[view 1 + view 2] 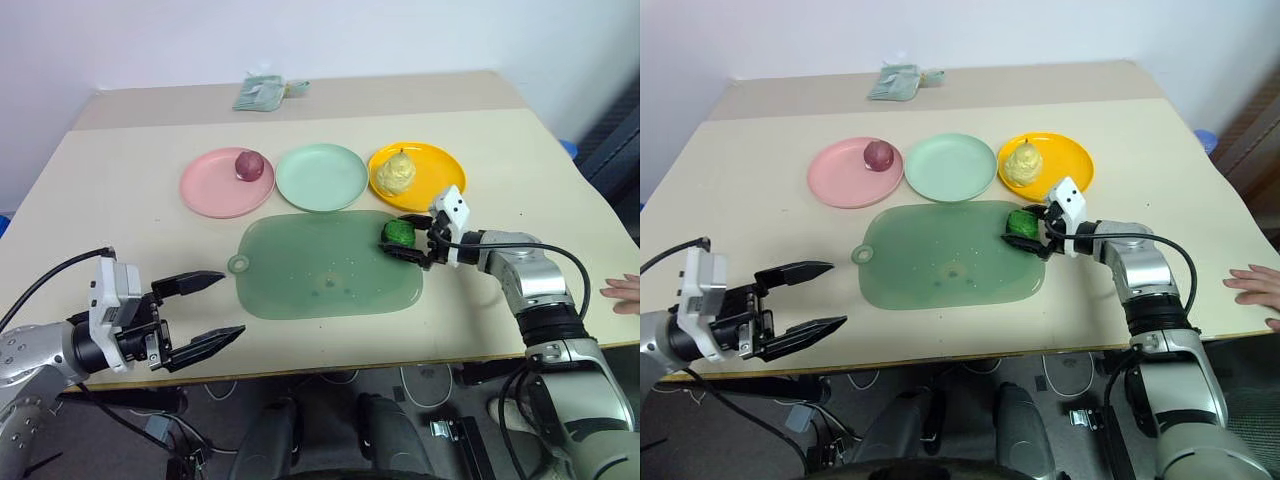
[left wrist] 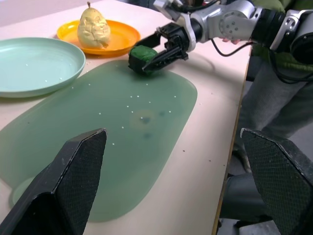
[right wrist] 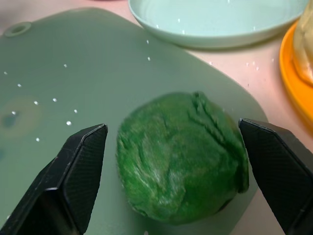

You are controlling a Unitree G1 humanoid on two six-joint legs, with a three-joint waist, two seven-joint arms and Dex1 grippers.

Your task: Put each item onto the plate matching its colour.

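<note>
The dark green ball (image 3: 181, 156), lumpy and creased, sits on the green mat's (image 1: 320, 270) corner between the right gripper's (image 1: 415, 240) parted fingers, gaps showing either side. Left gripper (image 1: 205, 315) gapes wide over the desk (image 1: 120, 160) edge.

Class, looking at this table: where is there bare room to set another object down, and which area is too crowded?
Free: the mint green plate is bare; the green mat is clear left of the dark green ball; the tabletop is bare left of the mat. Crowded: the mat's right corner, where the right gripper straddles the ball, beside the orange-yellow plate holding the yellow item.
</note>
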